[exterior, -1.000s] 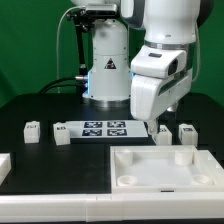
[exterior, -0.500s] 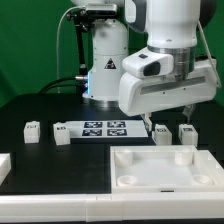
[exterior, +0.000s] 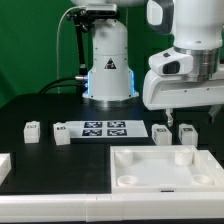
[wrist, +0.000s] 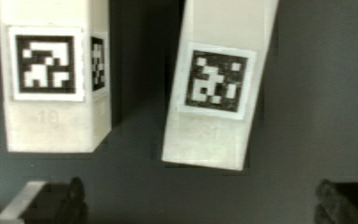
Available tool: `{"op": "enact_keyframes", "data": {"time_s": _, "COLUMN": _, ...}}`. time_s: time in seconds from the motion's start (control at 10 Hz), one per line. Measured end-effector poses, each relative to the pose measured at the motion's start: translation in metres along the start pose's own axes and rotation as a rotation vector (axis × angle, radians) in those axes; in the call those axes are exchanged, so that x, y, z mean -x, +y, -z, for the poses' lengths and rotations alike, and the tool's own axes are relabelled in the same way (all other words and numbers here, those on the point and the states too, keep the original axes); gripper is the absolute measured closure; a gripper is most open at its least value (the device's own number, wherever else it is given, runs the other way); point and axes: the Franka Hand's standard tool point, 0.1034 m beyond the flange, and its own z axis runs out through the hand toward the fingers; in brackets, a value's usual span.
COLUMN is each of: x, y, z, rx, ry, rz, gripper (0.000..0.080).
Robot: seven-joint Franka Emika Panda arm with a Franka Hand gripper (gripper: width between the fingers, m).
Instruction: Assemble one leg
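Note:
Two legs stand side by side on the dark table, small white blocks with black-and-white tags [exterior: 161, 133] [exterior: 187, 133]. In the wrist view they are the left leg [wrist: 60, 80] and the tilted right leg [wrist: 220, 95]. My gripper [exterior: 188, 118] [wrist: 201, 205] hovers just above them, open and empty. Its dark fingertips [wrist: 51, 200] show at the wrist picture's lower corners, wide apart and clear of both legs. Two more legs [exterior: 32, 131] [exterior: 61, 134] stand on the exterior view's left.
The marker board [exterior: 105, 128] lies in the middle of the table. A large white tray-like piece with corner sockets [exterior: 165, 170] lies in front. Another white part [exterior: 3, 165] sits at the exterior view's left edge. The robot base [exterior: 108, 65] stands behind.
The arm has swung toward the exterior view's right and the hand has turned. The gripper now hangs over the two right-hand legs. The parts have not moved.

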Motion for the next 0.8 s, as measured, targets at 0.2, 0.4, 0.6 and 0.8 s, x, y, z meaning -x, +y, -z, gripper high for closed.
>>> {"op": "enact_keyframes", "data": {"time_s": 0.2, "x": 0.001, "y": 0.003, "z": 0.0, "rx": 0.006, "ry": -0.024, "rz": 0.002, "gripper": 0.015}}
{"op": "enact_keyframes", "data": {"time_s": 0.4, "x": 0.008, "y": 0.006, "z": -0.001, "rx": 0.023, "ry": -0.121, "rz": 0.01, "gripper": 0.015}}
{"op": "enact_keyframes", "data": {"time_s": 0.6, "x": 0.011, "y": 0.007, "z": -0.001, "rx": 0.039, "ry": -0.301, "rz": 0.006, "gripper": 0.015}}
{"op": "enact_keyframes", "data": {"time_s": 0.8, "x": 0.025, "y": 0.002, "z": -0.002, "rx": 0.053, "ry": -0.514, "rz": -0.047, "gripper": 0.015}}
